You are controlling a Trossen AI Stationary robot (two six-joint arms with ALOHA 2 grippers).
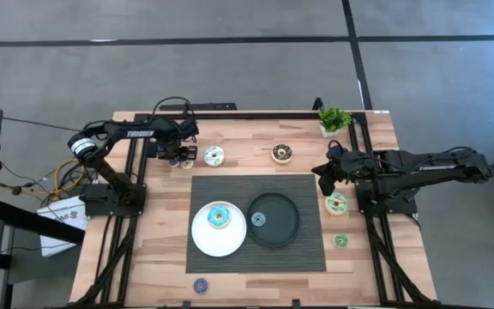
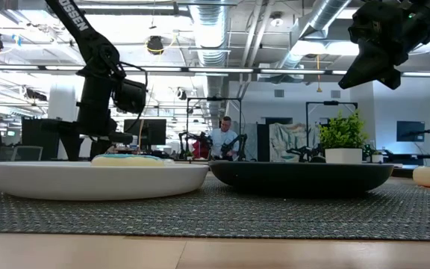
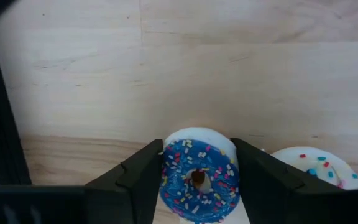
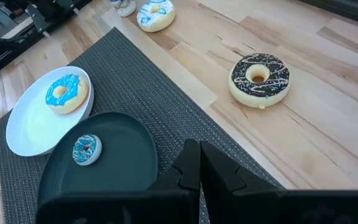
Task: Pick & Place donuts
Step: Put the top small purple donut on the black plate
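My left gripper (image 1: 181,157) (image 3: 197,163) is at the far left of the table, shut on a small blue-iced donut (image 3: 197,180). The white donut (image 1: 214,155) (image 3: 316,165) lies flat right beside it. A large blue donut (image 1: 219,216) rests on the white plate (image 1: 202,242). A coin-sized blue donut (image 1: 258,219) lies in the black plate (image 1: 286,225). On the wood lie the chocolate donut (image 1: 282,154), the pale green donut (image 1: 336,203), a small green one (image 1: 340,241) and a small purple one (image 1: 200,285). My right gripper (image 1: 324,181) (image 4: 194,168) is shut and hovers past the mat's far right corner. My left gripper pinches the small blue-iced donut by its rim, one finger (image 3: 143,171) on each side. The fingers come from above, slanting down. The donut lies flat between them, its sprinkled icing (image 3: 194,158) facing the wrist camera. Whether it is clear of the table I cannot tell.
A dark woven mat (image 1: 303,193) covers the table's middle under both plates. A potted plant (image 1: 334,118) stands at the far right corner. Black frame rails (image 1: 135,215) run along the left and right sides. Bare wood lies along the far side between the white and chocolate donuts.
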